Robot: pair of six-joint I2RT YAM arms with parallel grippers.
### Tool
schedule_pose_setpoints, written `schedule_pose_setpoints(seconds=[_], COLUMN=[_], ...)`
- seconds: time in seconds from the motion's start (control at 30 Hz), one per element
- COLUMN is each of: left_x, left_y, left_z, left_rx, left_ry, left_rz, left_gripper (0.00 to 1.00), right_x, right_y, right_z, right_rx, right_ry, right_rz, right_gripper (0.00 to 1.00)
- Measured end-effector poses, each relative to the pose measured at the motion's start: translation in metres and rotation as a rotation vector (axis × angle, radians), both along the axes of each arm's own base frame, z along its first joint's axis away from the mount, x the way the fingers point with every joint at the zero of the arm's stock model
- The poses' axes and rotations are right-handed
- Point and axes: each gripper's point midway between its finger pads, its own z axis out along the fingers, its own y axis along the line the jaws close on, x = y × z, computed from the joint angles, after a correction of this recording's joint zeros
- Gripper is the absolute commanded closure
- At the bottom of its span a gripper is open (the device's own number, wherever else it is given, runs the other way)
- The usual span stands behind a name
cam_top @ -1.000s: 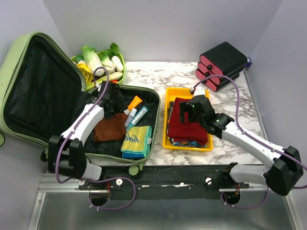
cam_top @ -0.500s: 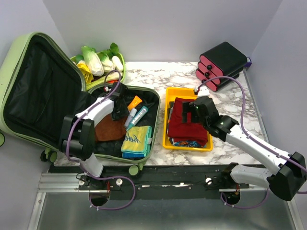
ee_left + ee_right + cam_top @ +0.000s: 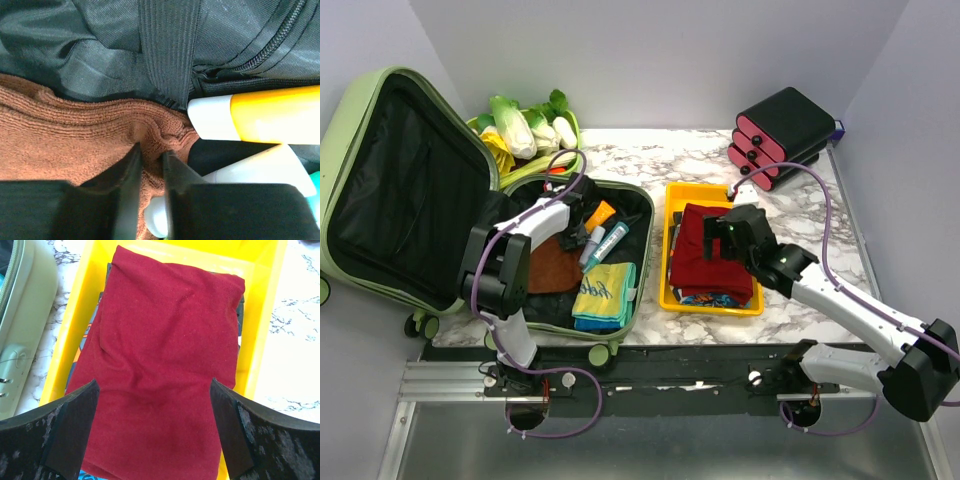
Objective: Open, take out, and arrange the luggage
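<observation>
Luggage [image 3: 390, 180] open, unpacking underway. My left gripper [image 3: 150, 167] stands narrow, pinching a brown towel [image 3: 60, 135] fold. Right gripper [image 3: 155, 426] gapes wide, empty, over red cloth [image 3: 165, 340]. Next: lift it clear.

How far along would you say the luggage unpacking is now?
Done: the luggage lies open, and a red cloth sits in the yellow tray under the open right gripper. In hand: the left gripper pinches the brown towel inside. To do: the tubes and the patterned cloth.
</observation>
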Motion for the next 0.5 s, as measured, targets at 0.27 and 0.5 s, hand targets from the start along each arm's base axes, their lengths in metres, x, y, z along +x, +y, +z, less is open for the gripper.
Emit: schedule_pose_setpoints(seconds=[0.27, 0.5], left_x=[-0.001, -0.008], left_y=[0.000, 0.002], left_z=[0.007, 0.058], left_rx=[0.000, -0.049], left_ry=[-0.015, -0.165], left_rz=[-0.012, -0.026], left_gripper=[1.00, 1.00], right_x=[-0.001, -0.007], right_y=[-0.004, -0.009], right_z=[-0.002, 0.001], right_rx=[-0.004, 0.010], right_ry=[0.002, -0.008], right_rz=[-0.014, -0.026], right_gripper=[0.00, 0.00])
